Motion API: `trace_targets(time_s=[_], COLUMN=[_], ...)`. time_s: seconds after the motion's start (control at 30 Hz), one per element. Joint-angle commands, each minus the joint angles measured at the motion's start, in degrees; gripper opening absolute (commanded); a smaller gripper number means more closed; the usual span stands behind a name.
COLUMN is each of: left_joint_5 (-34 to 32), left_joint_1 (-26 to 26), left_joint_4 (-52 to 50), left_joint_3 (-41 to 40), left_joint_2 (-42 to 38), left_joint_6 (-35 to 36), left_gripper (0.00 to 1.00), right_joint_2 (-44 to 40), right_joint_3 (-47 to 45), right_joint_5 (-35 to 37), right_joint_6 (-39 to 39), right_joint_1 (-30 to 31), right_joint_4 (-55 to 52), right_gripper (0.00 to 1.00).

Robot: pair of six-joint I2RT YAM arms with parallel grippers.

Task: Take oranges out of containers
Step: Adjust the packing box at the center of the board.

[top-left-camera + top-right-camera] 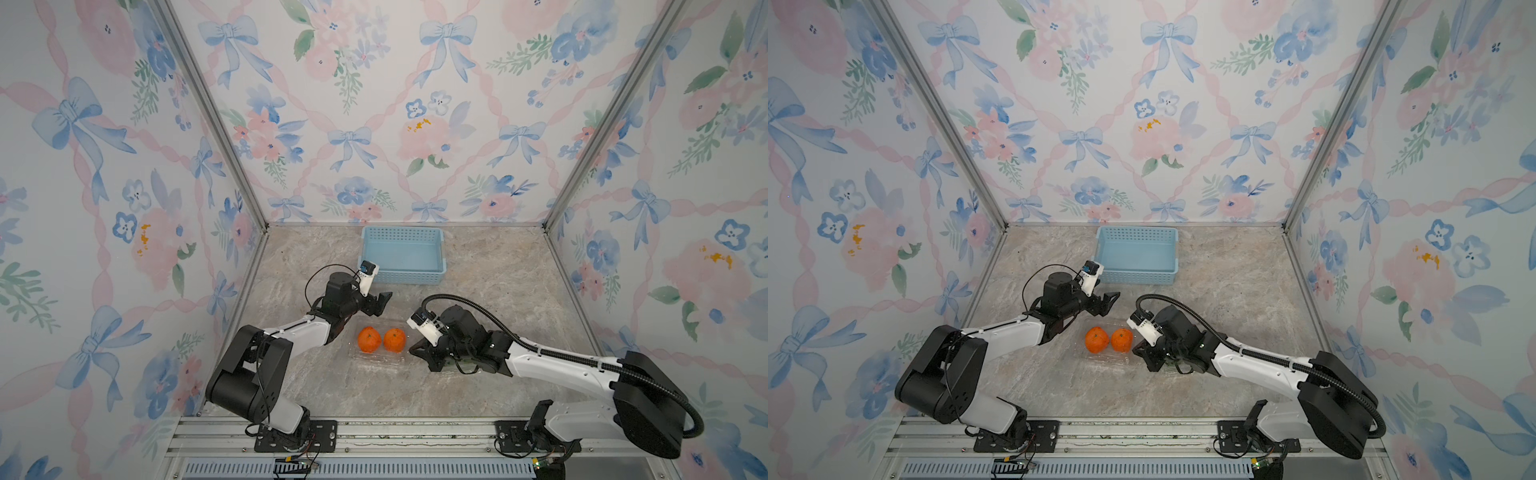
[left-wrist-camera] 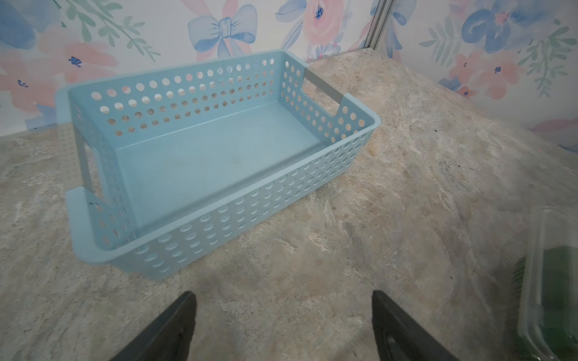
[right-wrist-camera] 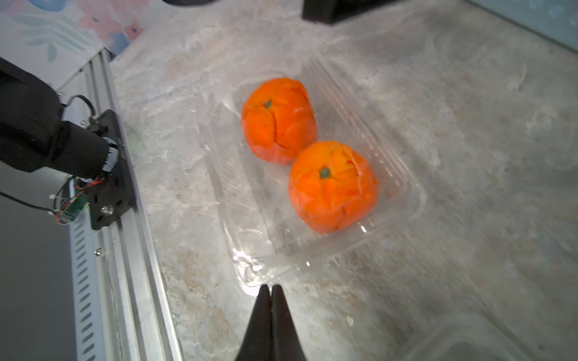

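Oranges [image 3: 333, 187] sat in tray [image 3: 406, 181]; right gripper [image 3: 269, 289] closed at its rim, left gripper [image 2: 282, 293] spread, empty — we reckoned: pin tray, lift straight.

Nothing readable is showing in any view. The light-blue perforated basket [image 2: 250, 218], the clear plastic tray [image 3: 409, 184] and the oranges [image 3: 278, 120] [image 3: 333, 187] lying in it are carrying no legible text, label, brand, number or sign. A small green circuit board [image 3: 73, 208] by an arm base is showing only marks too small and blurred to read.
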Motion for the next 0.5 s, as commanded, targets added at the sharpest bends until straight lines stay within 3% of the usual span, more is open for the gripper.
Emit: trace_targets(time_s=[0.0,0.27,0.47], left_joint_5=[2.8,6.4,7.2], left_joint_1=[-0.3,-0.9,-1.5], left_joint_4=[-2.1,-2.4,-2.4], left_joint_3=[1.3,1.6,-0.3], left_joint_2=[2.6,6.0,4.4], left_joint_6=[-0.8,-3.0,-4.3], left_gripper=[0.89,0.89,0.89], right_joint_2=[2.0,8.2,13.1], right_joint_3=[0.9,-0.7,2.6], right_joint_5=[-2.6,-1.7,6.9], right_joint_6=[0.2,4.7,3.7], right_joint_1=[3.1,6.9,6.1], right_joint_4=[1.6,9.3,8.3], right_gripper=[0.0,0.0,0.0])
